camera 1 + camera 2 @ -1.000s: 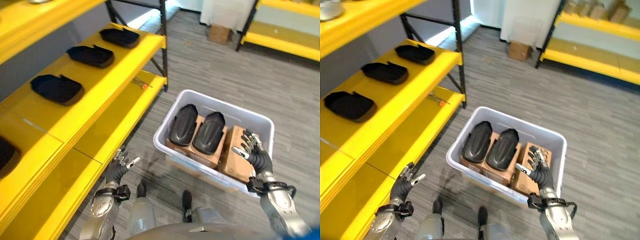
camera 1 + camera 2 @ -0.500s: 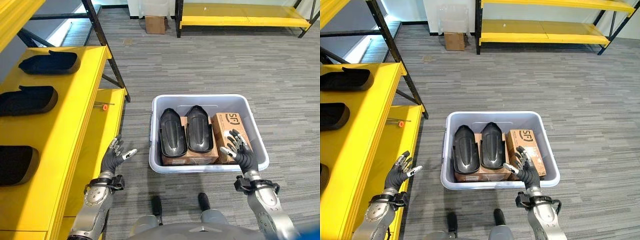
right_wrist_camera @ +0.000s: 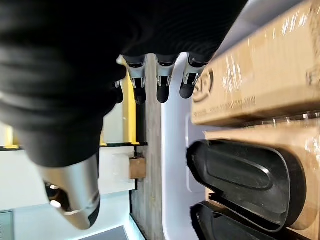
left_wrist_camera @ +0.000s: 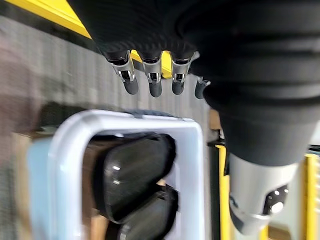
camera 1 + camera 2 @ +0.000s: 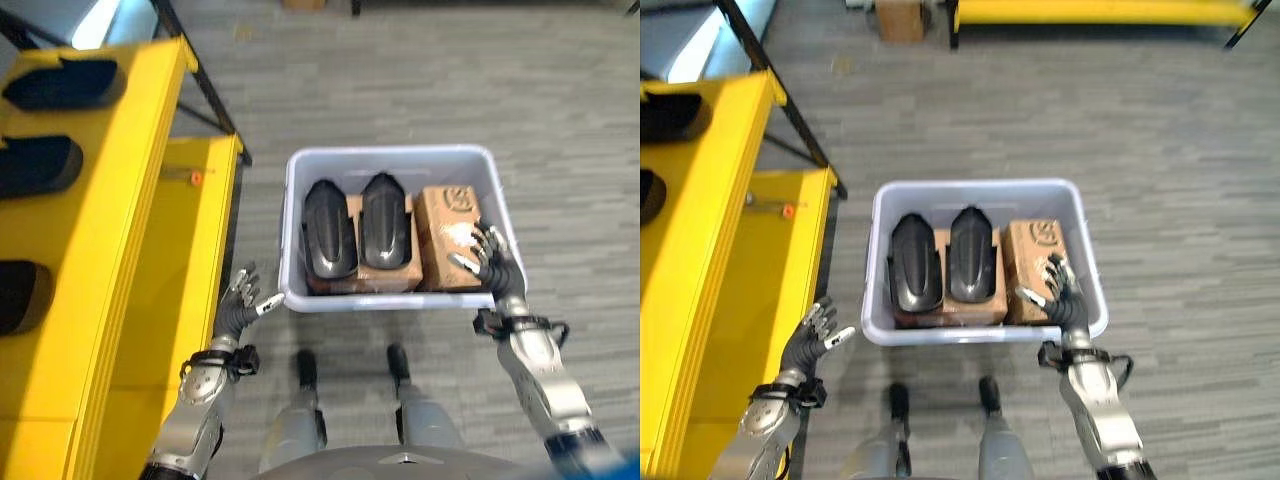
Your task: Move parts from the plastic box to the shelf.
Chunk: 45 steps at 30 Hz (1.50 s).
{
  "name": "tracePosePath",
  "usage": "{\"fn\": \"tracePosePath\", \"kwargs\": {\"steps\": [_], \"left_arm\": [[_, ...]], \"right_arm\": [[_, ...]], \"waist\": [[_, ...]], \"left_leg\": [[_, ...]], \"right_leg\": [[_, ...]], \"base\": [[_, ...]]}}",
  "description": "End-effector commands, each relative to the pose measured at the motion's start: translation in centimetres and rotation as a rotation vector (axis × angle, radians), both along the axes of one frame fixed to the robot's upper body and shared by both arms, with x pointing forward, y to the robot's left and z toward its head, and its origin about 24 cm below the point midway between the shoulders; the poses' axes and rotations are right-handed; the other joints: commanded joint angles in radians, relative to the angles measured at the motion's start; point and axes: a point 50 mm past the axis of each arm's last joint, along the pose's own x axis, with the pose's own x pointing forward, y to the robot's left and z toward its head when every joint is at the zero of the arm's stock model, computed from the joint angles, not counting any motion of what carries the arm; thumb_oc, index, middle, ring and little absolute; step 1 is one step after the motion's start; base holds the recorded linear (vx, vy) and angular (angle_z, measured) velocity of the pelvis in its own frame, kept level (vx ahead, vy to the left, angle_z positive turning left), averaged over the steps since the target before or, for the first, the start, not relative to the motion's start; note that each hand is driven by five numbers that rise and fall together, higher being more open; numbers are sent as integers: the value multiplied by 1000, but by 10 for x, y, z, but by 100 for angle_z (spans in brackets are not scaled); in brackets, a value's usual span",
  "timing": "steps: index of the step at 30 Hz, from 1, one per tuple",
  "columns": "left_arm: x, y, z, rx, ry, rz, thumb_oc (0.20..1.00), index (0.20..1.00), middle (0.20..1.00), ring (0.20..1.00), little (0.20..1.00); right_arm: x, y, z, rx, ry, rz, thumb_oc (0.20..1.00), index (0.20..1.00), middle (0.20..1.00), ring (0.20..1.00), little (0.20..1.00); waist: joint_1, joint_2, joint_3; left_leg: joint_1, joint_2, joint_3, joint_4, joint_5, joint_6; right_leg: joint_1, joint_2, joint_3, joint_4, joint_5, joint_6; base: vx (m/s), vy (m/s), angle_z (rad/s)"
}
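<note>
A pale plastic box (image 5: 295,300) stands on the floor right in front of me. In it lie two black shell-shaped parts (image 5: 329,228) (image 5: 384,220) side by side on a cardboard carton, with a second carton (image 5: 444,225) to their right. My right hand (image 5: 488,262) hovers open over the box's near right corner, above that carton. My left hand (image 5: 240,303) is open too, just outside the box's near left corner, beside the yellow shelf (image 5: 130,230). Three more black parts (image 5: 62,86) (image 5: 38,166) (image 5: 18,297) lie on the shelf's upper level.
The yellow shelf runs along my left, with a lower level (image 5: 185,300) jutting toward the box and a small orange item (image 5: 196,177) on it. Black shelf legs (image 5: 200,75) stand at its far end. Grey floor surrounds the box; a cardboard carton (image 5: 899,17) and another yellow rack (image 5: 1090,10) lie far ahead.
The camera has tilted down and moved closer, so the box now sits nearer. My right hand has come down over the box's right carton; the left hand stays open beside the box.
</note>
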Motion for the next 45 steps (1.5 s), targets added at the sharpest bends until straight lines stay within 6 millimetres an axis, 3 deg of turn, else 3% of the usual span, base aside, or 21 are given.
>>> {"fn": "tracePosePath", "kwargs": {"steps": [1, 17, 26, 33, 45], "left_arm": [[4, 8, 23, 33, -115, 0, 1000, 1000, 1000, 1000, 1000], [14, -8, 32, 3, -168, -53, 1000, 1000, 1000, 1000, 1000], [16, -11, 33, -5, -173, -66, 1000, 1000, 1000, 1000, 1000], [17, -13, 35, -18, -180, -78, 1000, 1000, 1000, 1000, 1000], [20, -16, 36, -21, -184, -96, 1000, 1000, 1000, 1000, 1000]], "right_arm": [[-3, -5, 15, -4, -96, -50, 1000, 1000, 1000, 1000, 1000], [36, 3, 36, -25, -148, -108, 1000, 1000, 1000, 1000, 1000], [49, 1, 40, -23, -142, -140, 1000, 1000, 1000, 1000, 1000], [61, -4, 42, -29, -120, -182, 1000, 1000, 1000, 1000, 1000], [79, -32, 43, -27, -68, -330, 1000, 1000, 1000, 1000, 1000]], "waist": [[8, -15, -36], [51, 34, 43], [64, 43, 68], [72, 47, 84], [80, 56, 119]], "left_leg": [[-26, 41, -15, 126, -84, -17], [-109, 23, -36, 139, -65, -18], [-135, 14, -39, 148, -66, -17], [-155, 9, -39, 151, -64, -17], [-198, 3, -39, 177, -74, -14]], "right_leg": [[-25, -74, -13, 120, -113, 48], [-115, -76, -26, 165, -114, 40], [-140, -78, -33, 174, -111, 40], [-163, -76, -29, 181, -108, 38], [-207, -69, -28, 212, -114, 35]], "base": [[-39, -41, 4], [-20, -10, 3], [-13, 2, 4], [0, 3, 2], [0, 0, 0]]}}
